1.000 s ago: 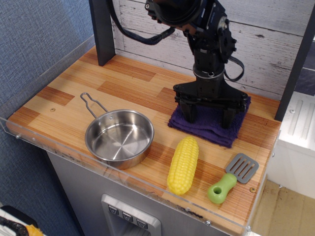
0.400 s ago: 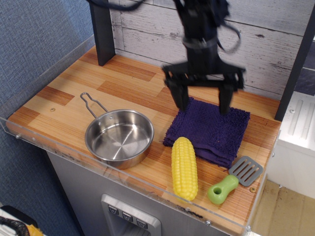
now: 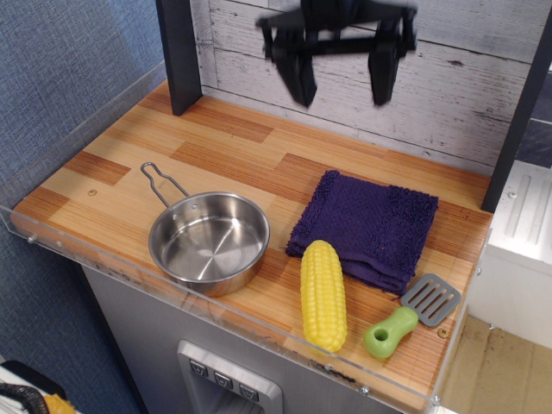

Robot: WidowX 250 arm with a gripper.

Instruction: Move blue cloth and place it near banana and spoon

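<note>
The blue cloth (image 3: 366,226), dark purple-blue and fluffy, lies flat on the wooden counter at the right. Its front edge touches the banana (image 3: 323,294), a yellow toy corn cob lying front to back. The spoon (image 3: 409,316), a green-handled toy spatula with a grey slotted head, lies just right of the corn, its head at the cloth's front right corner. My gripper (image 3: 341,73) is high above the counter at the top of the view, blurred, jaws wide open and empty, well clear of the cloth.
A steel pan (image 3: 209,241) with a wire handle stands left of the corn. A dark post (image 3: 179,53) rises at the back left. A clear plastic lip (image 3: 216,315) runs along the counter's front edge. A plank wall stands behind.
My gripper let go of the cloth and rose straight up. The cloth now lies spread out nearer the corn and spatula, and the corn has turned slightly.
</note>
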